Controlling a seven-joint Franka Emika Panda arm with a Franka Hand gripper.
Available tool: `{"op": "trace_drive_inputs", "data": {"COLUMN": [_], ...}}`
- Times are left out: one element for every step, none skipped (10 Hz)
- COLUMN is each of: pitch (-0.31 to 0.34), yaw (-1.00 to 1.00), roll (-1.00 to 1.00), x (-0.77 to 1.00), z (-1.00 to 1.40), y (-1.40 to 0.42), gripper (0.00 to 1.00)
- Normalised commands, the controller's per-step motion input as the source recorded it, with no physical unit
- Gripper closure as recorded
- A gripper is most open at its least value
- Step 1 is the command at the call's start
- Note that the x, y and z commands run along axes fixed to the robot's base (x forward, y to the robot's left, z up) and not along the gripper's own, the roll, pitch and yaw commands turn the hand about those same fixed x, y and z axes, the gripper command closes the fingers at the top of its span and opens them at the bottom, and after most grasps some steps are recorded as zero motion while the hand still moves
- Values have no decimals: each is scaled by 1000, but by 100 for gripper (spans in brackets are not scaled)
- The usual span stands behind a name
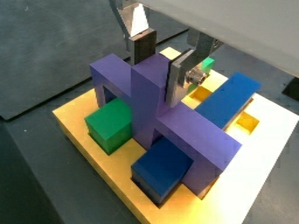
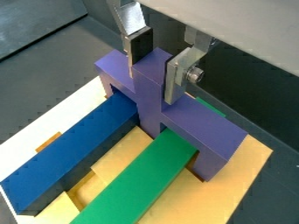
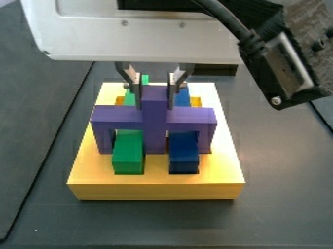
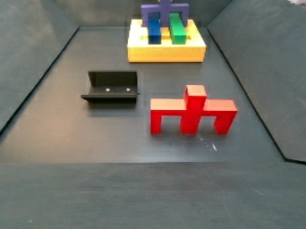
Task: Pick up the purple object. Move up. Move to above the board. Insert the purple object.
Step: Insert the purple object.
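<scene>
The purple object [image 1: 152,105] sits on the yellow board [image 1: 84,144], its crossbar lying across the green bar [image 1: 114,127] and the blue bar [image 1: 163,166] and its post pointing up. It shows the same way in the other wrist view [image 2: 152,101] and in both side views [image 3: 154,122] [image 4: 164,15]. My gripper [image 1: 162,70] [image 2: 158,70] straddles the top of the post. In a side view the gripper [image 3: 152,78] has its fingers [image 3: 127,76] pressed against the post, with no gaps on either side, so it is closed on it.
A red piece [image 4: 191,109] of similar shape stands on the dark floor in front of the board [image 4: 167,52]. The dark fixture [image 4: 111,88] stands to its left. Dark walls bound the floor on both sides.
</scene>
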Motion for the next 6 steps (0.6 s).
{"op": "trace_drive_inputs", "data": {"pitch": [0, -47, -170, -249, -171, 0], "yaw": [-103, -94, -31, 0, 0, 0], "roll": [0, -7, -117, -164, -77, 0], "x": [191, 37, -60, -94, -6, 0], "z": [-417, -511, -580, -589, -526, 0], "y": [0, 0, 89, 63, 0, 0], "gripper": [100, 100, 100, 100, 100, 100]}}
